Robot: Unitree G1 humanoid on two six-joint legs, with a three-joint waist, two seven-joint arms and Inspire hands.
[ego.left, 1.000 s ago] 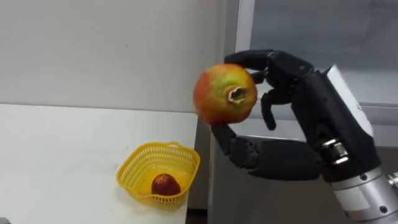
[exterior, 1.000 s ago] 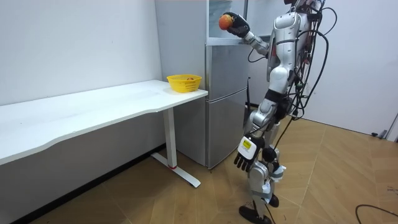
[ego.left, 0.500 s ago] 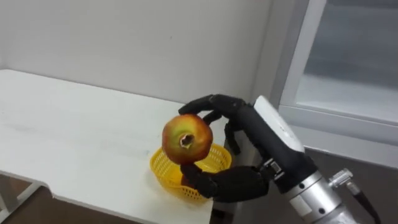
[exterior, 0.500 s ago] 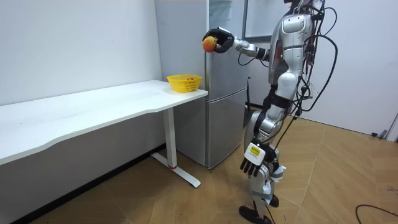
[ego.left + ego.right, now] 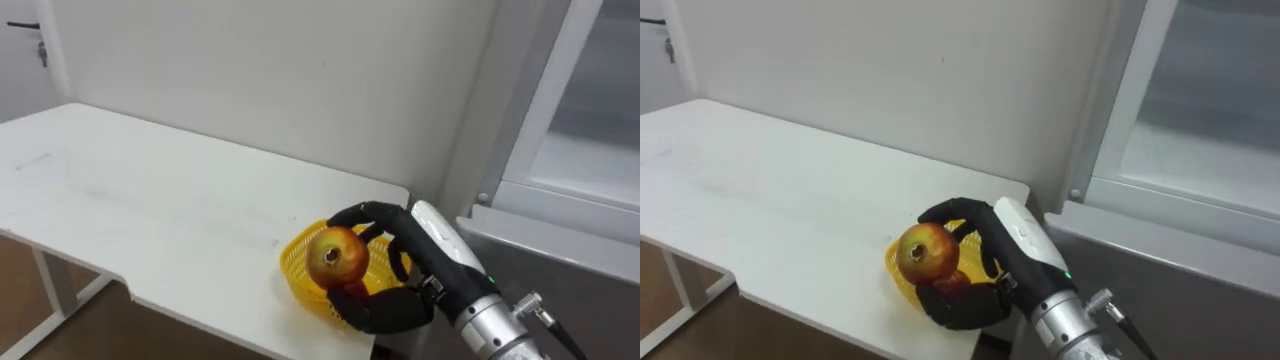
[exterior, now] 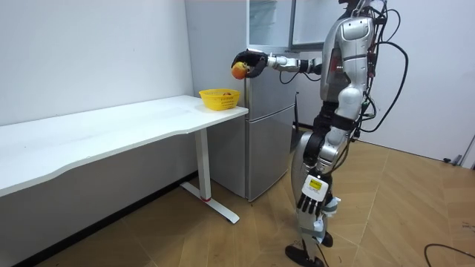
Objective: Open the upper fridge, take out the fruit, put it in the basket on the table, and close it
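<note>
A red and yellow fruit (image 5: pixel 338 256) with a small crown sits in my right hand (image 5: pixel 388 308), whose dark fingers and thumb are curled round it. The hand holds it just above the yellow mesh basket (image 5: pixel 298 272) at the near right corner of the white table (image 5: pixel 150 200). In the room view the fruit (image 6: pixel 238 71) hangs above the basket (image 6: pixel 220 97) at the end of my outstretched right arm. My left hand (image 6: pixel 311 199) hangs low beside my leg with its fingers straight. A bit of red (image 5: pixel 952 283) shows in the basket under the fruit.
The grey fridge (image 6: pixel 271 111) stands right beside the table's end, with its upper door (image 5: pixel 570 150) open on my right. A white wall runs behind the table. I stand on the wooden floor in front of the fridge.
My right hand has carried the fruit from the upper fridge opening leftward and down to just over the basket. My head has turned towards the table, so the whole view shifted.
</note>
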